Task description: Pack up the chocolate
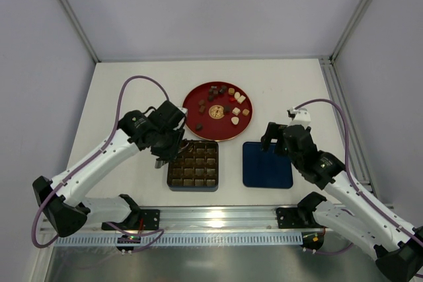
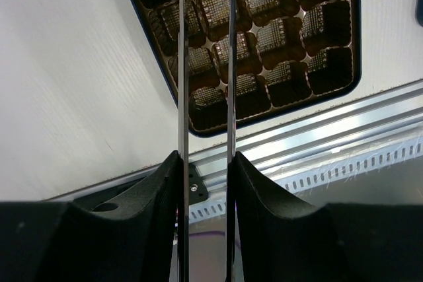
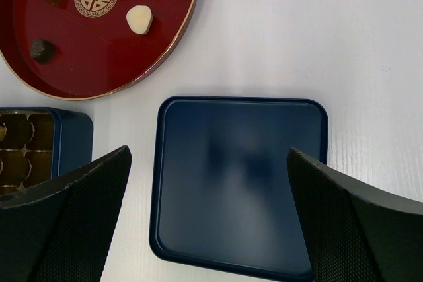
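The chocolate (image 1: 213,90) lies as several small brown, cream and reddish pieces on a round red plate (image 1: 192,100), also seen in the right wrist view as chocolate (image 3: 139,19) on the plate (image 3: 99,70). A dark blue box (image 1: 193,188) with a brown cell tray sits in front of the plate. My left gripper (image 1: 173,155) hangs over the box's left side. Its two thin metal blades (image 2: 184,97) stand a little apart over the tray cells (image 2: 277,37), with a yellow-tan chocolate piece visible between them. My right gripper (image 3: 208,156) is wide open above the dark blue lid (image 3: 241,183).
A gold emblem (image 1: 215,111) marks the plate's middle. The lid (image 1: 267,164) lies flat to the right of the box. An aluminium rail (image 1: 218,216) runs along the near table edge, and frame posts (image 1: 357,18) stand at the back corners.
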Motion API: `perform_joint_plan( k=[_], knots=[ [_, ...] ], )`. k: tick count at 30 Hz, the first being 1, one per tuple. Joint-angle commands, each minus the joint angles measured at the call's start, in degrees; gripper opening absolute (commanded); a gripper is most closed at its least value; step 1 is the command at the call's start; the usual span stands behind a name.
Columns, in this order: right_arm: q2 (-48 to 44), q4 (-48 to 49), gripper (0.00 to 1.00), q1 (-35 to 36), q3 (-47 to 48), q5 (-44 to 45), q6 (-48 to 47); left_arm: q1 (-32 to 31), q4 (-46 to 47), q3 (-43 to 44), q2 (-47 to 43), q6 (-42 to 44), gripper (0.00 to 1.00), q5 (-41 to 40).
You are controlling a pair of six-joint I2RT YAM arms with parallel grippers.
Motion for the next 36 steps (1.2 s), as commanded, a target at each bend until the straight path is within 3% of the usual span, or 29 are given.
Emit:
perform_joint_plan(
  k=[1,8,20,36],
  knots=[
    [-0.8,1.7,1.0,0.2,-0.1,1.2,0.5,-0.2,1.3,0.7,0.2,-0.7,0.36,-1.0],
    [-0.6,1.7,1.0,0.2,-0.2,1.2,0.5,-0.2,1.1,1.2,0.3,-0.5,0.37,-1.2],
    [-0.4,2.3,1.0,0.2,-0.3,1.0,0.4,-0.2,-1.7,11.8,3.0,-0.1,0.38,0.2],
    [-1.6,1.3,1.0,0.2,-0.5,0.4,-0.4,4.4,3.2,30.5,27.7,5.5,0.39,-9.5]
  ],
)
